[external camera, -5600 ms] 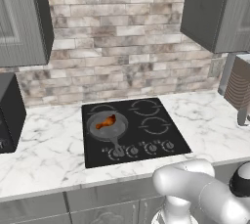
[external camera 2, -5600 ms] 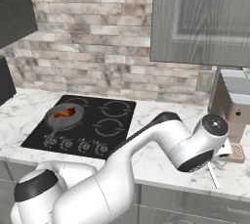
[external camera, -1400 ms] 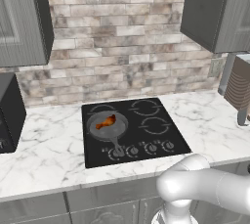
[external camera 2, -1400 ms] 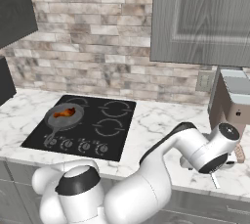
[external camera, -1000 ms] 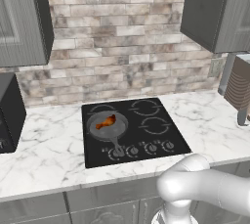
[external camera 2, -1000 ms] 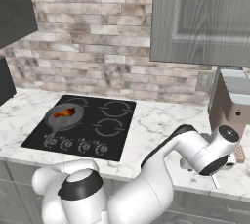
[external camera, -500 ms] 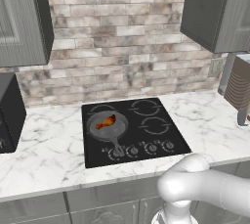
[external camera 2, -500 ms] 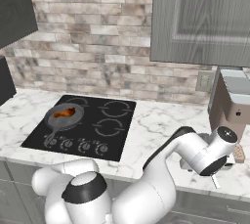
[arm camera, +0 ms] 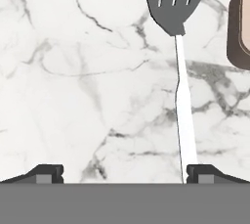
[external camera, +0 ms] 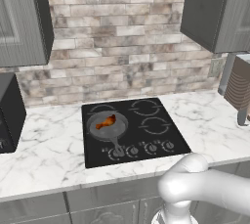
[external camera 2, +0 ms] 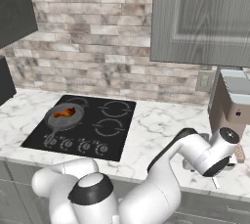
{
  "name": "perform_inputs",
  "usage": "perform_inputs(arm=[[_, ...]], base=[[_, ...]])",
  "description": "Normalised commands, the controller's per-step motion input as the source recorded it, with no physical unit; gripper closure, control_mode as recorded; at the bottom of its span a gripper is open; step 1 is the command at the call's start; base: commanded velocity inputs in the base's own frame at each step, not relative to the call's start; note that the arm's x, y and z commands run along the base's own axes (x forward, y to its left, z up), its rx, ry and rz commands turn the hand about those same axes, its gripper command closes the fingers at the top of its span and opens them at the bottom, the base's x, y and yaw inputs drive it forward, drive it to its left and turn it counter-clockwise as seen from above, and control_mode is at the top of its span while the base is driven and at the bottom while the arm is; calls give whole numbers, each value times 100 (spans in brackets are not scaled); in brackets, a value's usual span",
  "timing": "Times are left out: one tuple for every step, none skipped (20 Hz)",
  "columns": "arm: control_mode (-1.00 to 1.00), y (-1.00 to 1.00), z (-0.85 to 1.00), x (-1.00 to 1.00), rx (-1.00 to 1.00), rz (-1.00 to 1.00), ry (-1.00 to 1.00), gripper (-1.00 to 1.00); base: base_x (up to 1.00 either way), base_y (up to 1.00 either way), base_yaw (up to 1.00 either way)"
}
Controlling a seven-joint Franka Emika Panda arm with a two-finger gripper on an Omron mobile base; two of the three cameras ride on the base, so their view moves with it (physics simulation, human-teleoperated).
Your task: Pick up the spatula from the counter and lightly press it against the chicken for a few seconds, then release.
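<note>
Nothing is done yet: the spatula (arm camera: 179, 71) lies flat on the worktop (arm camera: 88, 71), well apart from the chicken (external camera: 106, 122), which sits in the pan (external camera: 93, 129). Grasping, carrying and pressing all remain. The arm (external camera 2: 195, 152) reaches low to the right, hand pointing down over the handle; the jaws stand fully open and empty, the handle off-centre between them

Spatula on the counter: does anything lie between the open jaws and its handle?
Nothing visible does. In the hand view the spatula lies on the marble counter, its white handle running toward one fingertip of the open jaws. A brown object sits beside the blade, clear of the handle.
</note>
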Motion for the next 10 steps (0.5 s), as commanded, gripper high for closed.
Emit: perform_inputs(arm=[[-100,-11,-12,11,0,0,2,-100],[-100,-11,-12,13,0,0,2,-100],[-100,-11,-12,15,0,0,3,-100],[-100,-10,-13,17,0,0,4,-100],[-100,-7,-13,18,0,0,4,-100],[-100,-6,-13,19,0,0,5,-100],[-100,-6,-12,19,0,0,5,-100],[-100,-6,-12,20,0,0,5,-100],[-100,-9,-11,19,0,0,5,-100],[-100,-9,-10,17,0,0,4,-100]], base=[[0,0,0],[0,0,0],[0,0,0],[0,0,0],[0,0,0],[0,0,0],[0,0,0],[0,0,0],[0,0,0],[0,0,0]])
